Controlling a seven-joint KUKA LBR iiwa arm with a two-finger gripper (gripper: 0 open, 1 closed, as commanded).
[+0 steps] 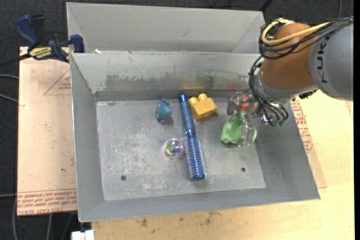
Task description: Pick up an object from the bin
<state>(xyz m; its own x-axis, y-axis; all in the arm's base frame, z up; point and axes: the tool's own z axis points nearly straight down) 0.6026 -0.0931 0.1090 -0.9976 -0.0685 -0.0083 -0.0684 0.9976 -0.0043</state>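
Looked down on a grey metal bin with a few loose things on its floor. Found the gripper low at the floor's 3 o'clock side. Saw a blue hairbrush mid-floor, handle toward 12, bristled head toward 6. Spotted a green translucent piece right against the gripper, at its 8 o'clock. Could not tell jaws open from jaws closed, nor whether that piece sat between them. Noted a yellow toy brick just beside the handle at 2 o'clock, a small blue figure near the handle at 10 o'clock, and a clear glittery ball just beside the bristles at 9 o'clock.
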